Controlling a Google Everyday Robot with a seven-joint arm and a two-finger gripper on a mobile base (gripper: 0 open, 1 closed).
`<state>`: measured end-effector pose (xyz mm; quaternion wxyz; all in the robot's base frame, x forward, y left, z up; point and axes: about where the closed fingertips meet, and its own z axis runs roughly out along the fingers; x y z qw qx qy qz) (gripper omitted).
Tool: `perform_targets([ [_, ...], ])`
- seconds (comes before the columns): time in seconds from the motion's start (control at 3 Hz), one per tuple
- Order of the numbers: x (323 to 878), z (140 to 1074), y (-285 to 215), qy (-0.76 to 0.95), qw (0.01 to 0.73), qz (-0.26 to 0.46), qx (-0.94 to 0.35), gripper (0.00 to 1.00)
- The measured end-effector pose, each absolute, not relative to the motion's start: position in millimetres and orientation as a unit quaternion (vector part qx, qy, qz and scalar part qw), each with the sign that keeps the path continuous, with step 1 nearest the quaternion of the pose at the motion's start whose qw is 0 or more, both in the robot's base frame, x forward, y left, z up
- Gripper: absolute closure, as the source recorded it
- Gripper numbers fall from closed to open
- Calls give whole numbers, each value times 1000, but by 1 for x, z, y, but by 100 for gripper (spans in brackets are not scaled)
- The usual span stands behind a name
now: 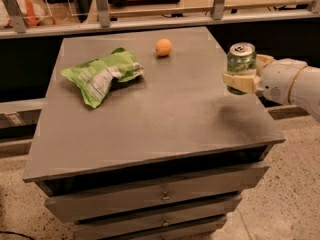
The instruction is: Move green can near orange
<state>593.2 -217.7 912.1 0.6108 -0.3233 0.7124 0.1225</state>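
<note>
The gripper (241,82) is clamped around the lower body of the green can (241,58), holding it upright and clear of the surface, just over the right edge of the table (165,119). The orange (163,47) sits near the far edge, well apart from the can and to its left. The main risk is the grip: it takes the can low, so a quick swing could tilt or slip it, and from here it would likely drop past the table's edge. The orange is round and free to roll, so a can set down against it could knock it off the back. The chip bag (102,73) lies well left, outside a direct path
</note>
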Motion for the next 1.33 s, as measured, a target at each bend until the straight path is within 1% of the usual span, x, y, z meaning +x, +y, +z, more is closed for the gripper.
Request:
perform_targets([
  [0.33, 620, 917, -235, 724, 609, 94, -310, 100],
  [0.67, 651, 915, -231, 727, 607, 94, -307, 100],
  [1.33, 714, 905, -197, 722, 617, 118, -289, 100],
])
